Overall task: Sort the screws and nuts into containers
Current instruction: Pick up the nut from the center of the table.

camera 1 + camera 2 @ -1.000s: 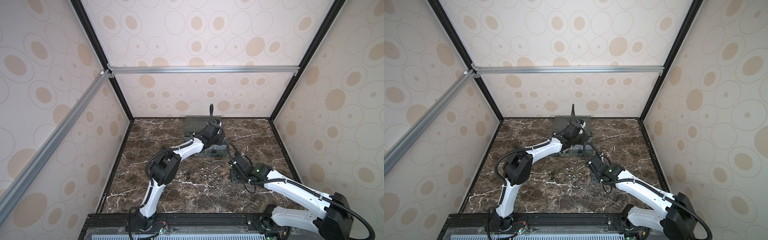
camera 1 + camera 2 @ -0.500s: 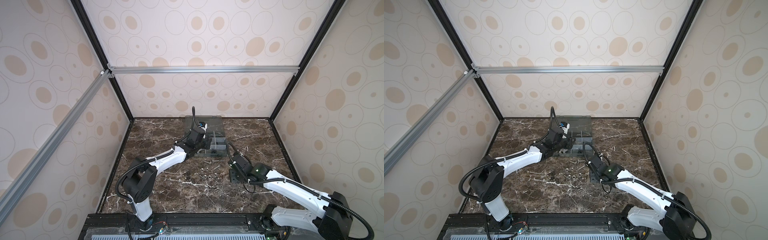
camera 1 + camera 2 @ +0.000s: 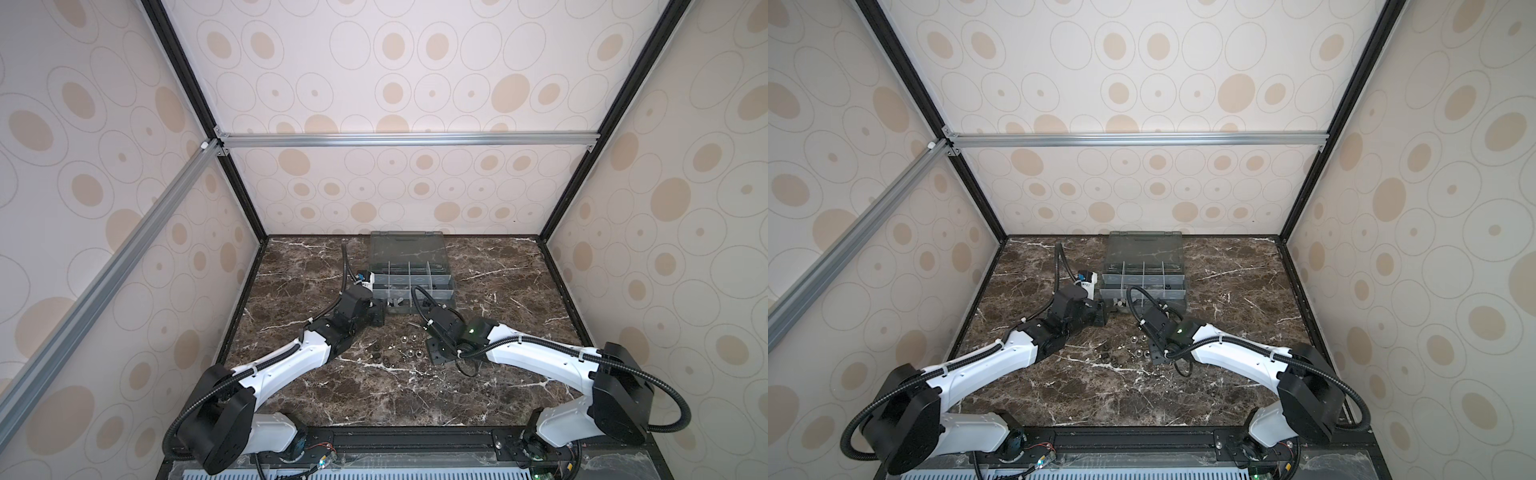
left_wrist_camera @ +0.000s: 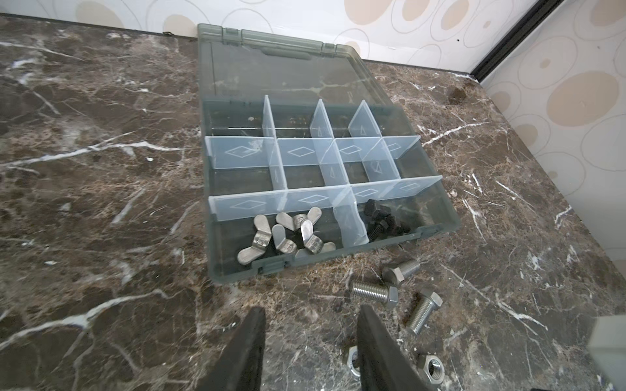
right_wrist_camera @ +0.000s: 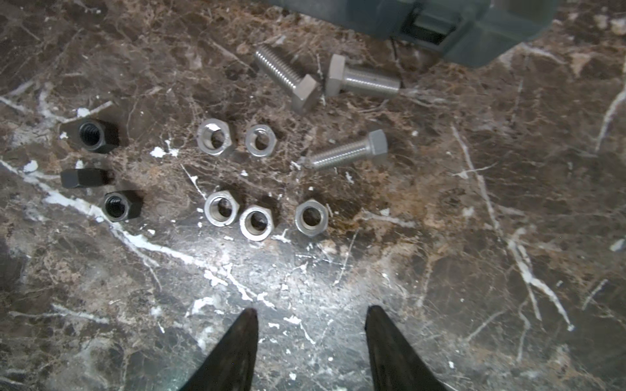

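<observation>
Top views both show the containers (image 3: 409,272) at the far middle of the tabletop (image 3: 374,395), the left gripper (image 3: 377,318) near their front edge and the right gripper (image 3: 438,353) a little nearer to the robot. Left wrist view: its jaws stand apart, empty; wing nuts (image 4: 281,233) lie in the nearest compartment, silver screws (image 4: 371,292) outside. Right wrist view: jaws apart and empty, near silver nuts (image 5: 222,211). I judge these pieces hard, smooth, small; screws may roll, so pinch across the shank, nuts across two flats.

Silver screws (image 5: 338,157), silver and black nuts (image 5: 209,208), grey translucent organiser box (image 4: 230,267), brown white-veined marble table (image 4: 101,203), beige-circled walls (image 3: 374,83).
</observation>
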You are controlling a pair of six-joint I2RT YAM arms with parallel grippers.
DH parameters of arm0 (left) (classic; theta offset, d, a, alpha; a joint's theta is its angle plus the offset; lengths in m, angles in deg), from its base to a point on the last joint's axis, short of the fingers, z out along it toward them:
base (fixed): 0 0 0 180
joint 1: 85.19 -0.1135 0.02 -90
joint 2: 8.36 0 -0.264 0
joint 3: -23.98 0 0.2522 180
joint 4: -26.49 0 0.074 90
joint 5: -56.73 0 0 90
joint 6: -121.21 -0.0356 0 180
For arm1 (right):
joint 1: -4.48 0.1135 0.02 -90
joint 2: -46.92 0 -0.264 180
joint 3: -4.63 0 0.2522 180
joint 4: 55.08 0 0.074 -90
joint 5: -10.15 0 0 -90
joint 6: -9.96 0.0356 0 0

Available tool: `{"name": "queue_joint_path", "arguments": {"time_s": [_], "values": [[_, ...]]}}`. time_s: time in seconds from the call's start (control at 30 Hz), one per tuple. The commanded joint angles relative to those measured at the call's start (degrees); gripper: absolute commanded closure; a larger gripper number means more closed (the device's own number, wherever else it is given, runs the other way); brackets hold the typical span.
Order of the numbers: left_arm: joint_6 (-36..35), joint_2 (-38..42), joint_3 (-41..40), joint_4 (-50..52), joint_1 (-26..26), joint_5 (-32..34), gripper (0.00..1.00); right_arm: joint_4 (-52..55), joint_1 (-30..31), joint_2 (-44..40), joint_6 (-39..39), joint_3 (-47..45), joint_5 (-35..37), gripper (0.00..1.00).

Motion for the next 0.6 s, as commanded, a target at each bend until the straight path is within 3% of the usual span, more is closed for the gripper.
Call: {"name": "queue_joint_path", "arguments": {"time_s": [0.0,0.57], "values": [[1.33,3.87,-1.12,1.13,-0.67,2.35,0.55,-0.40,1.34,2.56,-0.65,2.32,-0.15,0.45],[5.33,18.84,-12.50,5.32,-2.28,7.19,0.53,-2.75,5.38,12.49,-1.79,7.32,-3.67,0.45]]}}
